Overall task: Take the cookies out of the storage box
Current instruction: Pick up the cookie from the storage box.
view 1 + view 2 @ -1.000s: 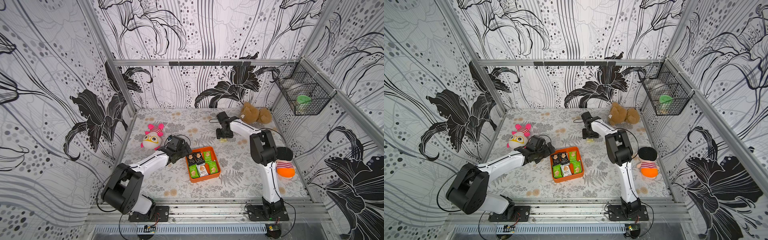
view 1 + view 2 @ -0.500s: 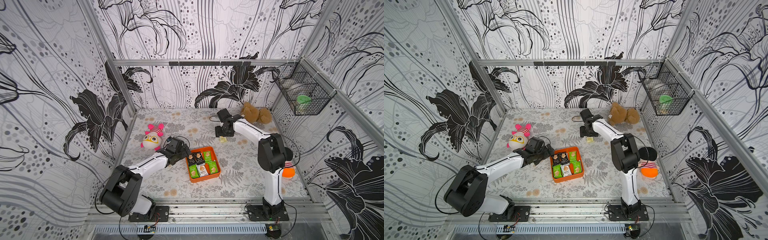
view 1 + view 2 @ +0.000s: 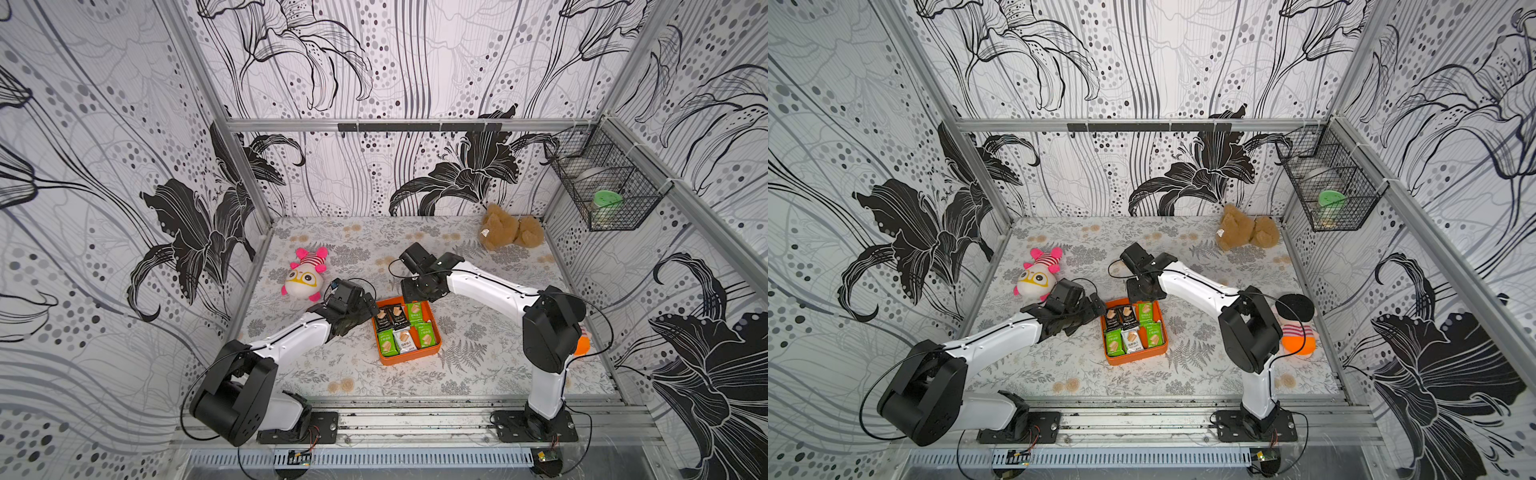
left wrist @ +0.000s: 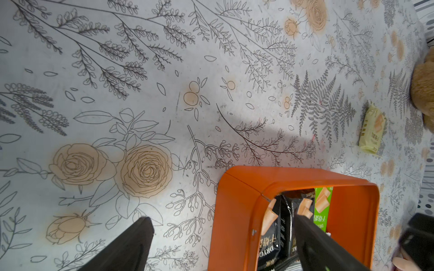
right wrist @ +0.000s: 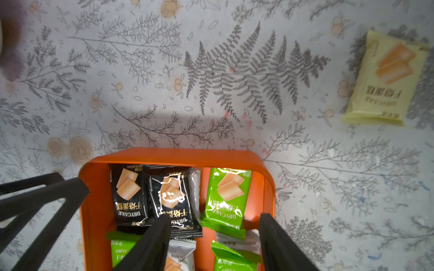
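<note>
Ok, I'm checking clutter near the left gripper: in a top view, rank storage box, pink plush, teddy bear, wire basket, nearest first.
1. storage box, right beside the left gripper
2. pink plush, left side
3. teddy bear, back right
4. wire basket, on right wall

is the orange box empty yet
Not empty. The orange storage box holds black packets and green packets in the right wrist view; one pale yellow packet lies outside on the mat.
</note>
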Controlling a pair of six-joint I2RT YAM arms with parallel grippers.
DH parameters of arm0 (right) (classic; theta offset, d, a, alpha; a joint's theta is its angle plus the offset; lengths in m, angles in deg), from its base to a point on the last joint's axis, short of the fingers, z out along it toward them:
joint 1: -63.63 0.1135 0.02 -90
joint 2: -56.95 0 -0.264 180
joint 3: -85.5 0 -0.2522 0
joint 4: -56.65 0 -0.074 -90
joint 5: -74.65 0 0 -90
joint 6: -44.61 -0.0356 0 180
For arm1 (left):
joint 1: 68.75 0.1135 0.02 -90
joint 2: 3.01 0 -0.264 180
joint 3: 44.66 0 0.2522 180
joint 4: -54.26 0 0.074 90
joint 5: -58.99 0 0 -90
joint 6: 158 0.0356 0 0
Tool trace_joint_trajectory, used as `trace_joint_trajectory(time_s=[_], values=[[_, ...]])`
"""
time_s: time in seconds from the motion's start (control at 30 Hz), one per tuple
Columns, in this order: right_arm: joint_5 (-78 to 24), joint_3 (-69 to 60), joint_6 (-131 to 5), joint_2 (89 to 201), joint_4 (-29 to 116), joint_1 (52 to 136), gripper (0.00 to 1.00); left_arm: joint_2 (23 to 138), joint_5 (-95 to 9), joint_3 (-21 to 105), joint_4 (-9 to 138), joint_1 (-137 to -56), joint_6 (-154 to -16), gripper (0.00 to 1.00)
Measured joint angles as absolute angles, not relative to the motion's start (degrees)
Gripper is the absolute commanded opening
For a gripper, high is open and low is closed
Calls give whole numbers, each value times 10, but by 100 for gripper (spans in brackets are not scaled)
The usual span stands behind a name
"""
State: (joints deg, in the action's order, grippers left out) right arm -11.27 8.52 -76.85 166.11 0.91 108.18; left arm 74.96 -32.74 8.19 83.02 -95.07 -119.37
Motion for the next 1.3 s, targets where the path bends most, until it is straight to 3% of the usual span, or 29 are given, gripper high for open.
trace_joint_trajectory(time_s=[0.83, 1.3], values=[[-50, 75, -838, 1740, 11, 1107, 66, 692, -320, 54, 851, -951, -1195, 97], [-35, 98, -837, 1770, 4, 1106, 58, 684, -309, 54, 853, -951, -1198, 97]])
